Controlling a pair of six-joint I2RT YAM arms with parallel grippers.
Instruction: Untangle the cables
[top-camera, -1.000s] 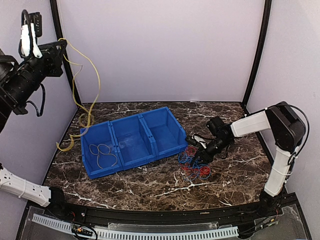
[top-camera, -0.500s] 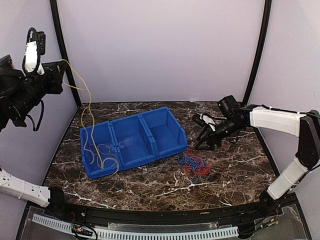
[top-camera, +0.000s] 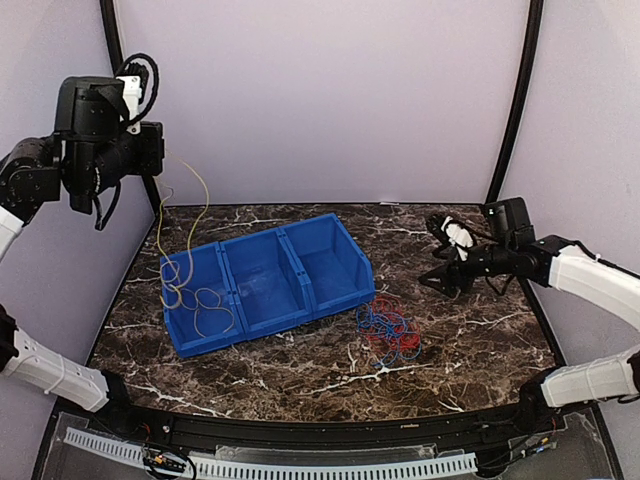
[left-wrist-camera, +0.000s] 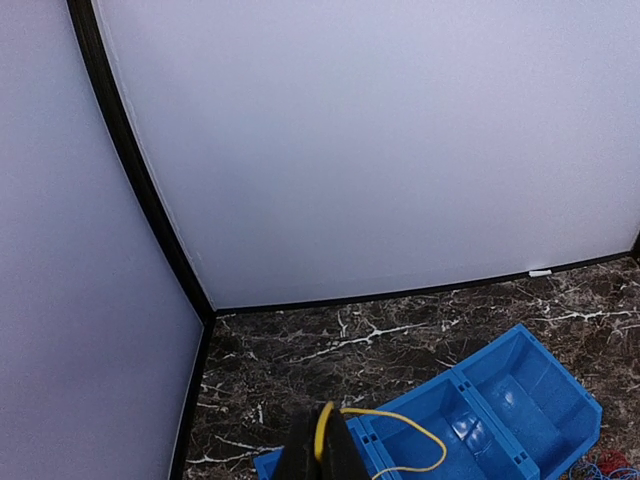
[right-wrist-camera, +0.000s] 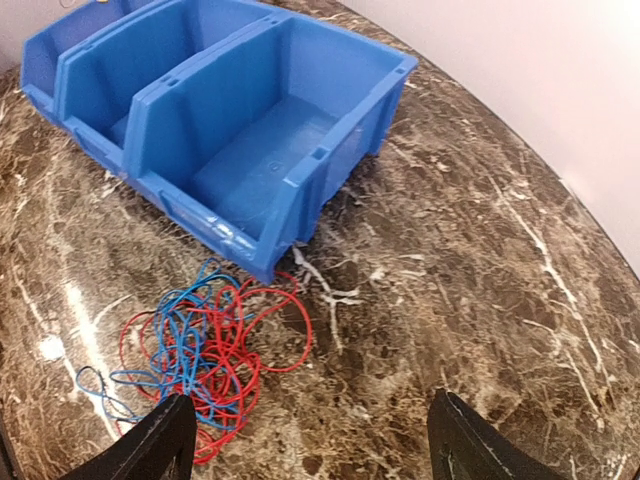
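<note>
A yellow cable (top-camera: 186, 245) hangs from my left gripper (top-camera: 152, 152), held high at the back left, down into the left compartment of the blue bin (top-camera: 232, 335), where it lies in loops. In the left wrist view the fingers (left-wrist-camera: 345, 455) are shut on the yellow cable (left-wrist-camera: 400, 420). Red and blue cables (top-camera: 390, 332) lie tangled in one bunch on the table right of the bin; they show in the right wrist view (right-wrist-camera: 205, 350). My right gripper (top-camera: 440, 280) is open and empty, raised to the right of that bunch (right-wrist-camera: 310, 450).
The blue bin (right-wrist-camera: 330, 170) has three compartments; the middle and right ones hold nothing. Black frame posts (top-camera: 515, 100) stand at the back corners, with white walls behind and at the sides. The table is dark marble (top-camera: 300, 370).
My left gripper has moved right and inward, and the yellow cable's lower part went from the table's left side into the bin. My right gripper has lifted off the red and blue bunch and drawn back right.
</note>
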